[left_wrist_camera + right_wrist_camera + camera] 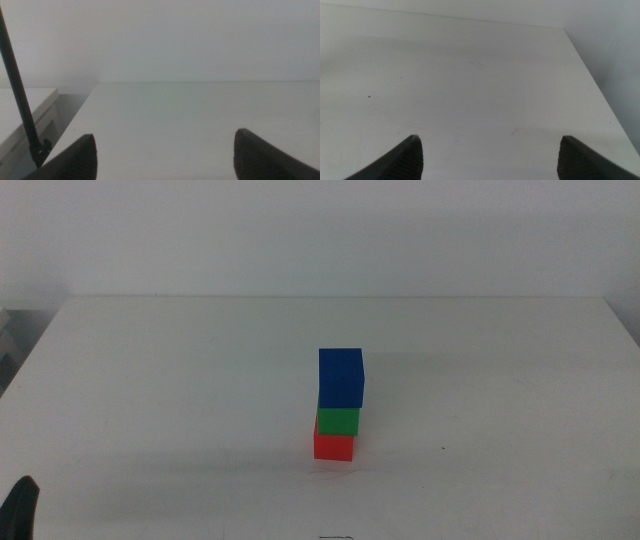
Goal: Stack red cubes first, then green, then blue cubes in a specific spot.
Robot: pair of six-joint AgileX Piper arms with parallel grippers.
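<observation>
In the middle view a stack of three cubes stands near the table's centre: the red cube [333, 446] at the bottom, the green cube [338, 421] on it, the blue cube [341, 378] on top, each shifted slightly to the right. No gripper touches the stack. My left gripper [165, 152] is open over bare tabletop, and a dark part of it [20, 508] shows at the middle view's bottom left corner. My right gripper [490, 155] is open too, over bare table, outside the middle view. Neither wrist view shows the cubes.
The white table [180, 380] ends at a back edge against a pale wall. In the left wrist view a thin dark rod [20, 100] stands by the table's side edge, next to a white ledge [25, 110]. The right wrist view shows the table's side edge [592, 75].
</observation>
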